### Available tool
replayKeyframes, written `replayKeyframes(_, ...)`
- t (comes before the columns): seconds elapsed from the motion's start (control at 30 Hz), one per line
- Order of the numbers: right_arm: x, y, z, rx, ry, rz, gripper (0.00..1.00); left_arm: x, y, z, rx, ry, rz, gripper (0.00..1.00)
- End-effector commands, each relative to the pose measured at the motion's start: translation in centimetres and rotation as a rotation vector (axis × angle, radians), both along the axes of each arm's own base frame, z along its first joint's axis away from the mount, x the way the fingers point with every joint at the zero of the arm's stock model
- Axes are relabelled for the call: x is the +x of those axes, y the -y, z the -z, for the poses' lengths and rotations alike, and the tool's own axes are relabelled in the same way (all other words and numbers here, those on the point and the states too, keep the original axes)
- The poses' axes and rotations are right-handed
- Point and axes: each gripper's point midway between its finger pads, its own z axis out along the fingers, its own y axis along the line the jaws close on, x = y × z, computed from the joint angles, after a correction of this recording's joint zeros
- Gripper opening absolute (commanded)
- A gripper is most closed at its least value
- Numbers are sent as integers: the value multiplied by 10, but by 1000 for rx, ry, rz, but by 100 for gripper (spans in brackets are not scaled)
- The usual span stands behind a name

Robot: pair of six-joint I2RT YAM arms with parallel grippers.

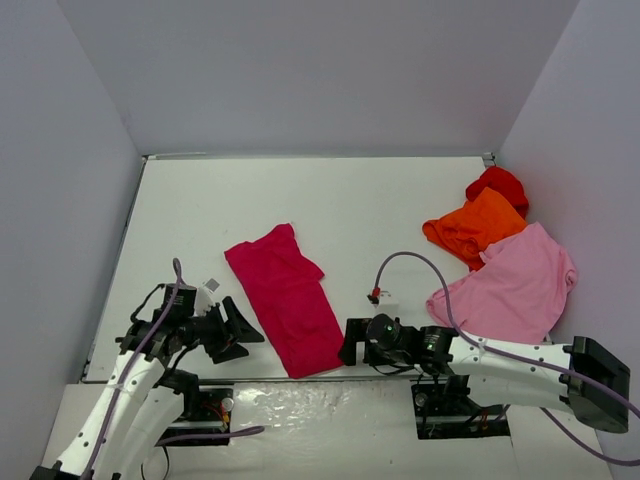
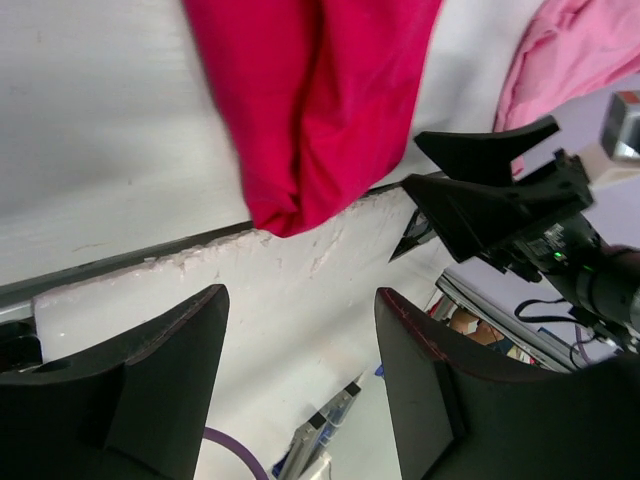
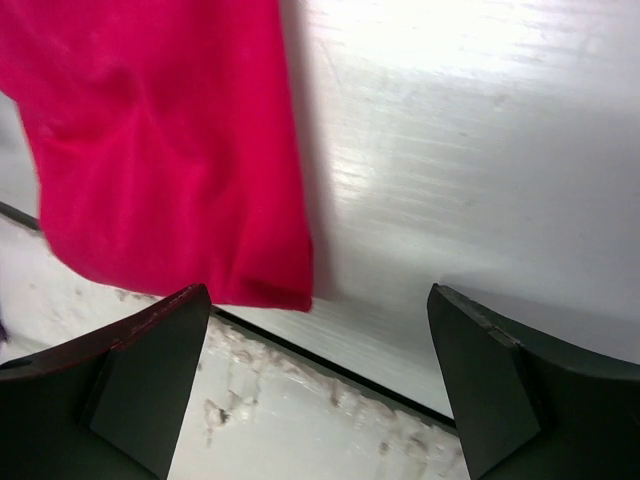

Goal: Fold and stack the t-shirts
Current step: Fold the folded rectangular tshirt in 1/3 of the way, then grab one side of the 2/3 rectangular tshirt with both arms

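The crimson-magenta t-shirt [image 1: 288, 297] lies folded in a long strip on the white table, its near end at the table's front edge. It also shows in the left wrist view [image 2: 320, 100] and the right wrist view [image 3: 160, 150]. My left gripper [image 1: 243, 338] is open and empty just left of the shirt's near end. My right gripper [image 1: 350, 343] is open and empty just right of it. The light pink t-shirt [image 1: 515, 285], the orange t-shirt [image 1: 475, 227] and the red t-shirt [image 1: 500, 184] lie bunched at the right.
The table's front edge [image 1: 260, 378] runs just under both grippers. Grey walls close in the table at left, back and right. A purple cable [image 1: 420, 265] arcs over the table from the right arm.
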Motion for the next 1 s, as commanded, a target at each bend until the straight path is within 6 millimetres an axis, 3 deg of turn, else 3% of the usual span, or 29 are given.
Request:
replayKeyframes(0.0, 2, -15, 2, 39, -13, -1, 88, 14, 8, 4, -47, -3, -1, 57)
replayKeyframes(0.3, -11, -41, 32, 48, -98, -109, 88, 11, 6, 34, -19, -60, -10, 57)
replayKeyframes(0.43, -23, -50, 34, 46, -140, -159, 84, 14, 6, 37, -19, -52, -18, 57)
replayKeyframes(0.67, -43, -49, 26, 38, -167, -187, 38, 22, 6, 41, -5, -50, -16, 57)
replayKeyframes(0.77, -42, -47, 17, 50, -144, -172, 5, 25, 7, 40, -12, -45, -16, 57)
replayKeyframes(0.8, -40, -47, 15, 51, -136, -168, 0, 26, 8, 40, -13, -43, -17, 57)
replayKeyframes(0.97, -32, -61, 0, 61, -93, -191, 0, 29, 9, 38, -17, -39, -12, 57)
